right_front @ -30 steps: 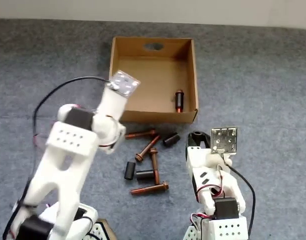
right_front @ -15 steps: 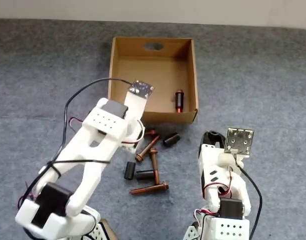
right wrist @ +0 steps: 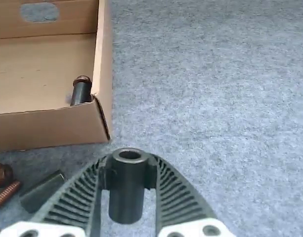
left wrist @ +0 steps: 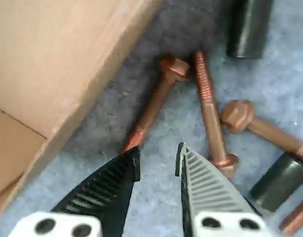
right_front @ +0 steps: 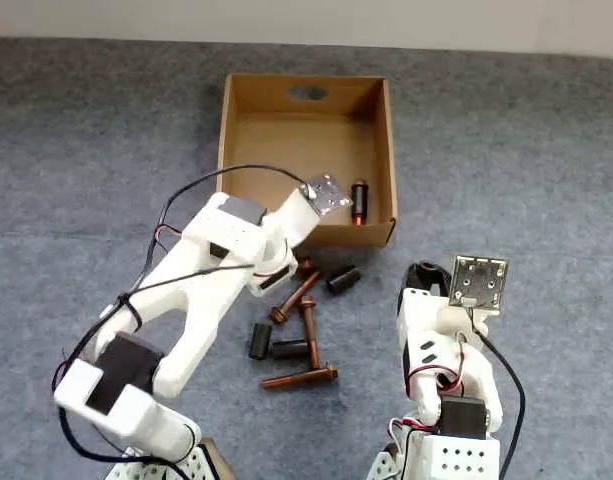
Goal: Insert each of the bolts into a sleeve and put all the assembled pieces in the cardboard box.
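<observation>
Since a second ago the left arm has swung across from the box's front corner and dropped over the loose bolts, while the right arm has edged outward a little and then stopped. I see my left hand part-open, with a narrow gap between its jaws and nothing in it, low over the grey desk. My right hand is clamped on an upright black sleeve, bore facing up, beside the cardboard box.

What worries me is the pick. The nearest bolt lies straight ahead of the left hand. Its threaded end is just in front of one fingertip and its head is farther out, so it runs along the hand's reach rather than across the gap. If I close here, I judge the jaws would catch only the very end or miss it, and the bolt could pivot or skid away. The box wall sits close on that same side, so a sideways correction could bump it. A second bolt lies ahead of the other finger, its head right beside that finger, and a careless sweep could drag it along. One assembled piece already lies in the box.
</observation>
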Available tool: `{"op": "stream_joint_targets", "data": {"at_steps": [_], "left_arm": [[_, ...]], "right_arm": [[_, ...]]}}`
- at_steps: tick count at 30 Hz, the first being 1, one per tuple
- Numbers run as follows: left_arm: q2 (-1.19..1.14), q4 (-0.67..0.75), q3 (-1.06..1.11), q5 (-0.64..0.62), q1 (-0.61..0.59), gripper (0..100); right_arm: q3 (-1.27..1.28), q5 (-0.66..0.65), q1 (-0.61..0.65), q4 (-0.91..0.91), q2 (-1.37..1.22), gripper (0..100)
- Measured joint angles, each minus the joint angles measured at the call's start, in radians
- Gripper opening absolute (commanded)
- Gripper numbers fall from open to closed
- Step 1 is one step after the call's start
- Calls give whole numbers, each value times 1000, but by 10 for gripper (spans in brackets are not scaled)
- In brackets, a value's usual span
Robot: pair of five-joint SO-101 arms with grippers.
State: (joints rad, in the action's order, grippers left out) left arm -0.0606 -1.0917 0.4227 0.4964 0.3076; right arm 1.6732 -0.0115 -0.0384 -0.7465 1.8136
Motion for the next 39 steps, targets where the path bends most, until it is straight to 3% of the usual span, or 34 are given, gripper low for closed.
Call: {"op": "stream_joint_targets", "data": {"at_steps": [15,18,23,28,33,39], "left_arm": [[-269,15,-207,5,-15,132],[-273,15,-209,5,-15,2],[-259,-9,-189,9,-26,10],[-155,-14,-77,9,-57,9],[100,-48,150,6,-103,8],[310,-98,371,83,-207,11]], "right_arm": [[0,0,0,0,0,6],[0,0,0,0,0,6],[0,0,0,0,0,6],[0,0,0,0,0,6],[0,0,0,0,0,6],[0,0,0,0,0,6]]}}
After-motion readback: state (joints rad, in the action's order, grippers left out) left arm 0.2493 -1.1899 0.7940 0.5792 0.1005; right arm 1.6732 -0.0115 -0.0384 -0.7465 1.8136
